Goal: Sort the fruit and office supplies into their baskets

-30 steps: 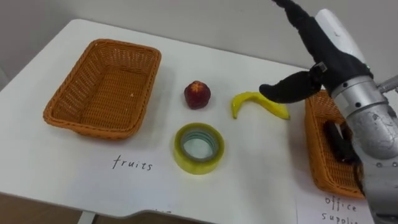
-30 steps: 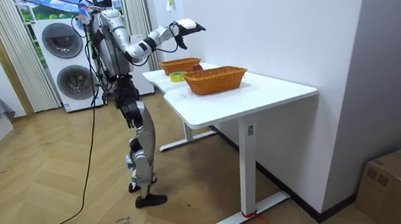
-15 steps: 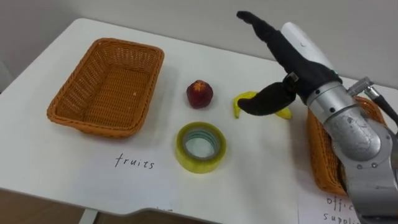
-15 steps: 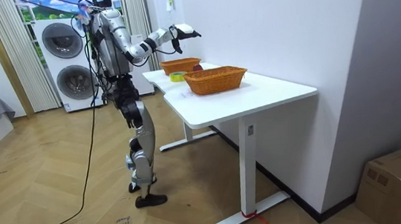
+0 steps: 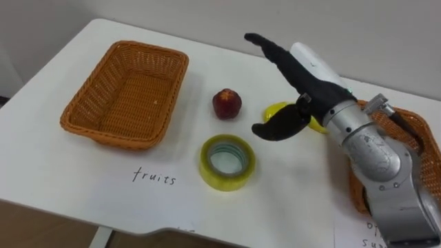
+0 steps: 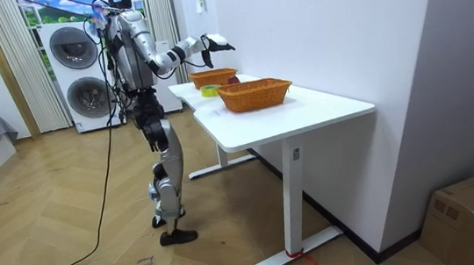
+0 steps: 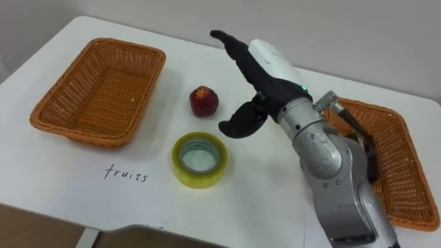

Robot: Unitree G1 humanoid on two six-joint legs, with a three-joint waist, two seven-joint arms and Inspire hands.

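The right hand (image 5: 311,74) is at the centre right of the left eye view, fingers stretched out straight toward the top of the frame and the thumb (image 5: 279,126) spread wide below them, so the hand is fully apart and grips nothing. The room view shows it raised in the air above the white table (image 5: 55,180), not resting on it. Under the thumb lies the yellow banana (image 5: 275,108), partly covered by the hand, with its ends showing on either side. Just left of the banana sits a red fruit (image 5: 227,103), apart from it. Below these, toward the lower centre, a roll of yellow tape (image 5: 227,161) lies flat on the table. An empty wicker basket (image 5: 96,93) takes up the upper left. A second wicker basket (image 7: 408,162) sits at the right edge, behind the forearm, with a dark object (image 7: 367,153) inside that cannot be made out. In the room view the robot stands upright at the table's far end, with two stacked washing machines (image 6: 81,74) behind it.
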